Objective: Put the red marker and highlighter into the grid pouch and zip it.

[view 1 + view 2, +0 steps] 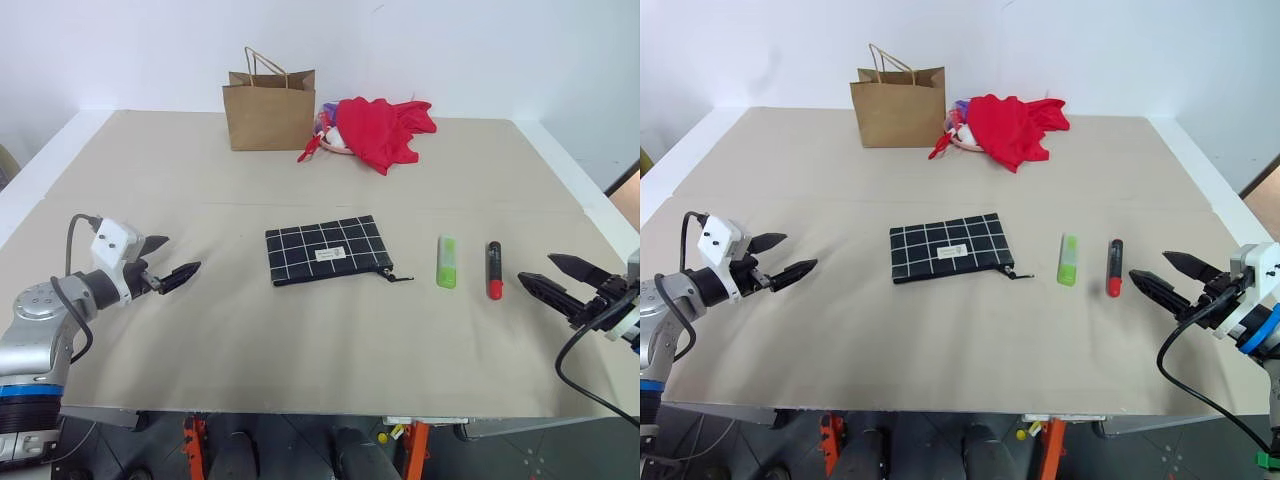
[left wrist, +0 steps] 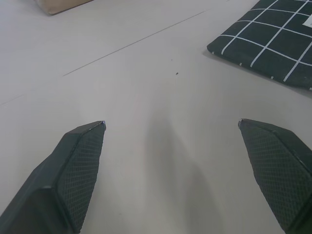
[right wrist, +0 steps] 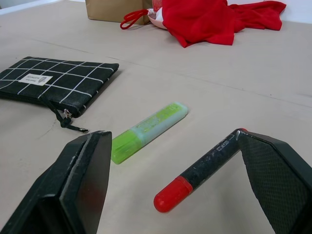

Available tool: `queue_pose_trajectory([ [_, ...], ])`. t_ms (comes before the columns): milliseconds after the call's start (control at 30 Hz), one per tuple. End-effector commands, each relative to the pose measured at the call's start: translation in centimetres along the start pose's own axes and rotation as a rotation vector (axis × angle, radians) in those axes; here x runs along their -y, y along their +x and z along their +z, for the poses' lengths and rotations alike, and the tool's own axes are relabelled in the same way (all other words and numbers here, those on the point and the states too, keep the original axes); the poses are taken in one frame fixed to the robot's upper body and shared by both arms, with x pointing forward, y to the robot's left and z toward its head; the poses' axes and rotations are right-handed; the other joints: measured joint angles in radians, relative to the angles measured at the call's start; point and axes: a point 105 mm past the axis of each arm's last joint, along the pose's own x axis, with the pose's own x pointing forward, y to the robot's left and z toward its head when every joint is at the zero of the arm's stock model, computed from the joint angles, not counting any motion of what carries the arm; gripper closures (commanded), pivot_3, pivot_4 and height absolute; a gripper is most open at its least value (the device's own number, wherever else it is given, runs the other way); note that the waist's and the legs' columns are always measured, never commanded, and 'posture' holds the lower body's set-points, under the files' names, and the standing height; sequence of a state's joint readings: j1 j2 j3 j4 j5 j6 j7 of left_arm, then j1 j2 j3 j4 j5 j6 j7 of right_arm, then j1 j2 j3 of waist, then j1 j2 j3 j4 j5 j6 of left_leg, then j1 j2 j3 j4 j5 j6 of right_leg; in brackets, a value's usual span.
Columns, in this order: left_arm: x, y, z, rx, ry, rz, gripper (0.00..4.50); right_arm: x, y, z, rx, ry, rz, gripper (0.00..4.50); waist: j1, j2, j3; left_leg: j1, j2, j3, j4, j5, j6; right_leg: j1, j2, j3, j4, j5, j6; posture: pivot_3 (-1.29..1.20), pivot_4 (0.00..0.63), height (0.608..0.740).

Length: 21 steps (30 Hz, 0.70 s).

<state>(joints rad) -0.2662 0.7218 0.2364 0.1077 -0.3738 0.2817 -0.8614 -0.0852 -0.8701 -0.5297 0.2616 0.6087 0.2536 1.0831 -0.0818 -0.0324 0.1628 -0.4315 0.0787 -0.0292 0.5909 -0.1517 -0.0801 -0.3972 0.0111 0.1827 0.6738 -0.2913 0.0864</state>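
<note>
The grid pouch [image 1: 326,250] lies flat in the middle of the table, black with white lines, its zipper pull cord [image 1: 399,276] at its right end. To its right lie the green highlighter [image 1: 447,261] and, a little further right, the red marker [image 1: 494,269], side by side and apart. My right gripper [image 1: 549,277] hovers open just right of the marker, pointing toward it; in the right wrist view the marker [image 3: 202,171] and highlighter [image 3: 148,131] lie ahead of its fingers. My left gripper [image 1: 172,260] stands open well left of the pouch [image 2: 273,42], holding nothing.
A brown paper bag [image 1: 268,109] stands at the back of the table, with a red cloth heap [image 1: 380,128] beside it on the right. The table's front edge [image 1: 300,412] runs well in front of both grippers.
</note>
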Motion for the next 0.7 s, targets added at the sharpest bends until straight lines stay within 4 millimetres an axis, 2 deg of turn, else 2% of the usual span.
queue_pose_trajectory([
  [33,-0.2,-0.7,1.3,0.04,0.045,0.005,0.0,0.0,0.1,1.6,0.035,-0.04,-0.005,0.1,0.0,0.0,0.0,0.0,0.0,0.0,0.0,0.0,0.0,0.0,0.0,0.0,0.0,0.0,0.0,0.0,0.15,0.74],
  [533,1.1,-0.3,1.2,0.048,0.039,-0.068,0.0,-0.6,0.3,2.2,0.026,-0.061,0.011,0.1,0.0,0.0,0.0,0.0,0.0,0.0,0.0,0.0,0.0,0.0,0.0,0.0,0.0,0.0,0.0,0.0,0.15,0.74],
  [700,4.1,1.1,1.8,0.063,0.063,-0.208,0.0,-3.6,3.8,3.2,0.049,-0.061,0.144,0.1,-0.004,0.0,0.0,0.0,0.0,0.0,0.0,0.0,0.0,0.0,0.0,0.0,0.001,0.0,0.0,0.0,0.15,0.74],
])
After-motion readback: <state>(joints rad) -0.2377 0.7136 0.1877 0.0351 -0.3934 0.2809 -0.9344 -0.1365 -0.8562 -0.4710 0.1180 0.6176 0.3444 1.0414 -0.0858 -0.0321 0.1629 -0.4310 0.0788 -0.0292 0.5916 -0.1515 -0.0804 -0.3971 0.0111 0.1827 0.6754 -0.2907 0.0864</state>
